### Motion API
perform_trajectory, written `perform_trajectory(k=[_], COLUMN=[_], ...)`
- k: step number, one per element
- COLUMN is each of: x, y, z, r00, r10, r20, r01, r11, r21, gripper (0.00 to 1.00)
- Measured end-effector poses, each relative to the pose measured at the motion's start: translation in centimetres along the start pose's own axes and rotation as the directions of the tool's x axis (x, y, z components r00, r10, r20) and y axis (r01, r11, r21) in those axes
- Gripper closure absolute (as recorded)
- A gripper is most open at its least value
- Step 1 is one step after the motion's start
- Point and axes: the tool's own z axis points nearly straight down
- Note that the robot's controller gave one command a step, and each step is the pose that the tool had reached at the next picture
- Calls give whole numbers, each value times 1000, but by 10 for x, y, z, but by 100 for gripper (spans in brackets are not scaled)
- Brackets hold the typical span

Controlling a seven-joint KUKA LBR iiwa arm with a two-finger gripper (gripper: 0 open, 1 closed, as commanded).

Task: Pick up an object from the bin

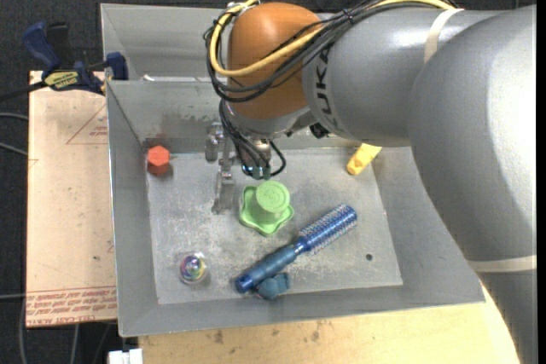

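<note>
While the hand (226, 182) hangs low over the middle of the grey metal bin (130, 251), a green round scalloped plastic piece (266, 207) lies just beside it | hand: opening cannot be told, nothing seen held | blue bristled hairbrush (300, 249) next to green piece | orange-red faceted block (158, 159) well apart

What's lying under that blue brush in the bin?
A small bluish lump pokes out beneath the handle end of the blue brush. The handle covers part of it, so what it is I cannot tell.
</note>
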Motion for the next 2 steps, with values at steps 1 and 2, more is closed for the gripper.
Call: perform_trajectory(k=[1, 2], x=[-2, 24], y=[-92, -128], z=[17, 29], r00=[993, 999], r10=[117, 35], r20=[5, 4], r01=[-117, -35], r11=[993, 999], r21=[3, 2], gripper=[0, 0])
